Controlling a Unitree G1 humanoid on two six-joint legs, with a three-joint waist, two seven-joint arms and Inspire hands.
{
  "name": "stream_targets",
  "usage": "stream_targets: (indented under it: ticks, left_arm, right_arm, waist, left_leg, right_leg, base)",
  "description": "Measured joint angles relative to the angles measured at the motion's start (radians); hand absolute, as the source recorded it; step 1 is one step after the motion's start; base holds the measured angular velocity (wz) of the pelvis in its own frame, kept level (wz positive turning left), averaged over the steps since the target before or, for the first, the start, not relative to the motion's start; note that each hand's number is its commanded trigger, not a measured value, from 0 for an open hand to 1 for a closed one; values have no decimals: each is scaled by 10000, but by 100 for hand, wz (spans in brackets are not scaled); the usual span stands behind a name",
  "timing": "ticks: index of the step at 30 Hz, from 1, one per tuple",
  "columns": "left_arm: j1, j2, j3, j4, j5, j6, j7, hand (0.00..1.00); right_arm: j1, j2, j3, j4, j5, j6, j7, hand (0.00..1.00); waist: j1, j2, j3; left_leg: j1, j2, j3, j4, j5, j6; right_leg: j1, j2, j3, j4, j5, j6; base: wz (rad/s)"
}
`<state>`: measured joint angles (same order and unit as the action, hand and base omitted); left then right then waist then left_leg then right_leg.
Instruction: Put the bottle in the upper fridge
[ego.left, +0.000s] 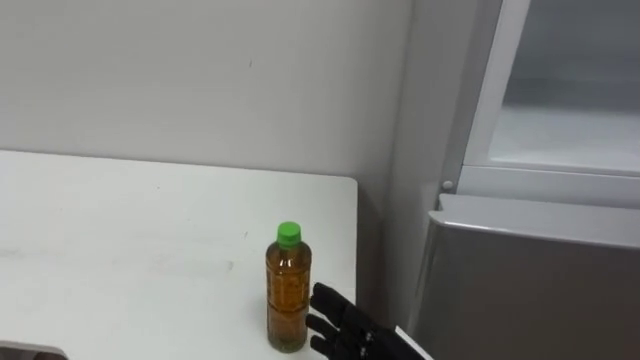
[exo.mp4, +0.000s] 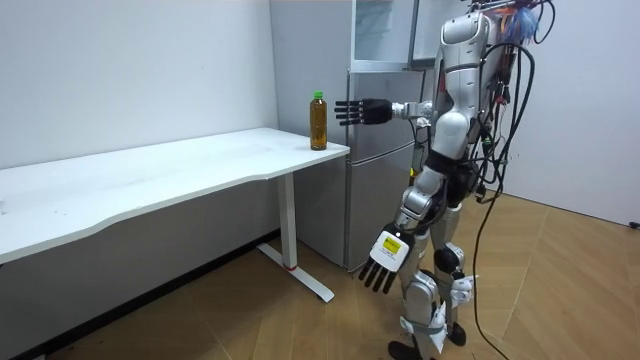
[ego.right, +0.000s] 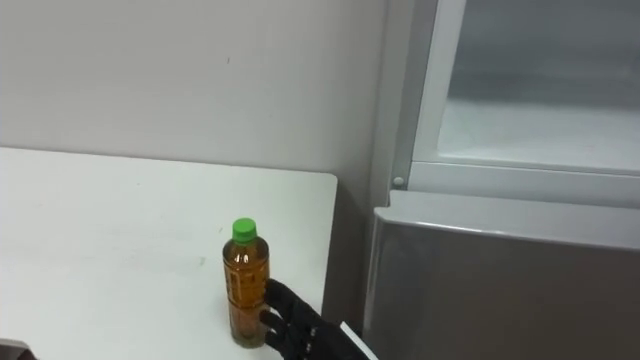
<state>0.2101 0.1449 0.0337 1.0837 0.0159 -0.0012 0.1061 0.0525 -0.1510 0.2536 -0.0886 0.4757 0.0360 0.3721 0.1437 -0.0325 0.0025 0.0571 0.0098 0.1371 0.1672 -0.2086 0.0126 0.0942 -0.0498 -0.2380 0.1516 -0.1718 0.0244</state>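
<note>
The bottle (ego.left: 288, 290) stands straight up on the table (ego.left: 120, 230), at ten o'clock from my right hand (ego.left: 345, 325), which is spread wide just beside it (my left hand (exo.mp4: 385, 262) hangs low, farther off).

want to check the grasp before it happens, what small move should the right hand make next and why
Probably ease the right hand a little left to the bottle and curl its fingers round the body. The bottle stands upright near the table's corner, the fingers are straight just beside it, and nothing is gripped yet.
</note>
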Motion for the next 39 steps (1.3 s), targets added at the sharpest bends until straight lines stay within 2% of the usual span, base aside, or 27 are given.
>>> stream_targets:
  ticks: [4,10,15,22,28,35,39]
  left_arm:
    - [-4,57,-56,376,622,24,98,0]
    - [181,53,-218,531,875,463,221,0]
    - [189,52,-285,462,1100,613,205,0]
    - [192,54,-274,358,1386,688,216,0]
    - [205,54,-252,357,1769,921,210,0]
    - [195,43,-274,351,2166,1058,83,0]
    - [192,23,-277,338,2228,1125,-37,0]
  right_arm:
    - [-360,-15,-3,-163,-2,0,-230,0]
    - [-526,-106,-11,-454,-42,0,-685,0]
    - [-921,-164,-20,-615,-197,1,-1289,0]
    - [-1132,-197,-41,-1126,-274,-3,-2184,0]
    - [-1178,-210,-57,-1138,-650,-2,-2760,0]
    - [-1910,-222,-62,-1134,-765,-2,-3374,0]
    - [-1971,-238,-71,-1133,-730,-1,-3528,0]
  waist:
    - [-7,-5,2]
    - [-29,-89,12]
    - [-30,-114,6]
    - [-43,-184,-13]
    - [-24,-224,-6]
    - [-22,-243,1]
    - [10,-251,5]
  left_leg:
    - [15,-5,-16,8,1,1]
    - [-147,-4,-97,97,0,1]
    - [-189,3,-144,152,0,0]
    - [-120,4,-116,143,0,-1]
    - [-125,2,-207,154,0,0]
    - [-125,-13,-331,159,0,0]
    - [-126,-18,-376,164,0,0]
  right_leg:
    - [0,-6,38,5,0,0]
    - [-78,-16,-73,4,0,0]
    - [-64,-10,-112,3,0,0]
    - [23,-7,-96,5,0,0]
    - [46,-8,-111,4,0,0]
    - [75,-11,-143,2,0,0]
    - [97,-11,-159,-1,0,0]
  base:
    - [0]
    - [4]
    - [3]
    - [0]
    - [1]
    - [3]
    - [4]
